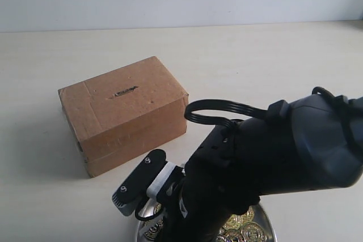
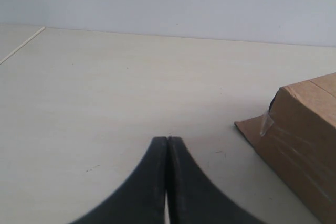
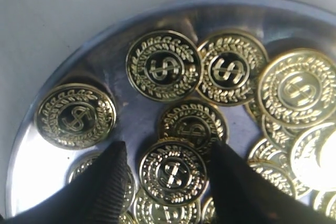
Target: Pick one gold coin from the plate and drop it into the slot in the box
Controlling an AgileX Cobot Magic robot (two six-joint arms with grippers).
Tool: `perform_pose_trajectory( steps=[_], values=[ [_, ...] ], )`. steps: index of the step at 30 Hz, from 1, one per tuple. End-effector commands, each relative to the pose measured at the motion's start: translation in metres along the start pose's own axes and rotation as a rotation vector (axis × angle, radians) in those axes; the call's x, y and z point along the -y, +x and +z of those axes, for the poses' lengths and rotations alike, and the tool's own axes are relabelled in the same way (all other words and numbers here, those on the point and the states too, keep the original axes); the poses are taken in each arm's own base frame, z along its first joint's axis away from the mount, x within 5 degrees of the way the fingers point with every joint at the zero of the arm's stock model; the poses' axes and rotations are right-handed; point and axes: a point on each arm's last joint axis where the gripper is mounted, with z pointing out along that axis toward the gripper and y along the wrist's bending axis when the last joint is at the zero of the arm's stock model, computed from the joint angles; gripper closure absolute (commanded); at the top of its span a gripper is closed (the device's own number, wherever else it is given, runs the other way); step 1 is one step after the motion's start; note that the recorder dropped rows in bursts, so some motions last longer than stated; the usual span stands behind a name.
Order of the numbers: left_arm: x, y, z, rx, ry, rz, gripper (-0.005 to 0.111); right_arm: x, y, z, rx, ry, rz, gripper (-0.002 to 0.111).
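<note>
The brown cardboard box (image 1: pixel 125 111) stands left of centre, its thin dark slot (image 1: pixel 123 92) in the top face. At the bottom edge, the silver plate (image 1: pixel 265 226) peeks out from under my right arm, with gold coins (image 1: pixel 245 230) showing. In the right wrist view my right gripper (image 3: pixel 168 150) is open low over the plate (image 3: pixel 126 77). Its two black fingers stand either side of one gold coin (image 3: pixel 173 172) that lies on top of others. My left gripper (image 2: pixel 167 140) is shut on nothing, over bare table, with a corner of the box (image 2: pixel 304 135) off to one side.
Several more coins (image 3: pixel 164 65) are spread and overlapping across the plate, one lone coin (image 3: pixel 75 115) near its rim. My right arm's dark bulk (image 1: pixel 272 157) hides most of the plate in the exterior view. Pale table (image 1: pixel 272 66) surrounds the box.
</note>
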Motion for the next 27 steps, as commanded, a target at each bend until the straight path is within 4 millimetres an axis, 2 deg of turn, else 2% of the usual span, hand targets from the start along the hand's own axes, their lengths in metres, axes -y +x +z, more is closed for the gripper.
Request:
perform_pose_trajectory(
  steps=[1,19,27],
  values=[
    [0.0000,-0.0008,-0.0004,0.012,-0.001,-0.010,0.107,-0.0011,-0.0018,-0.0023,0.010,-0.005,0.033,0.060],
    [0.0000,-0.0008,-0.0004,0.012,-0.001,-0.010,0.107,-0.0003,0.0012,0.0051,-0.032,0.000,0.038,0.060],
    [0.0000,-0.0008,-0.0004,0.012,-0.001,-0.010,0.107,-0.0003,0.0020,0.0051,-0.040,0.000,0.038,0.072]
  ],
)
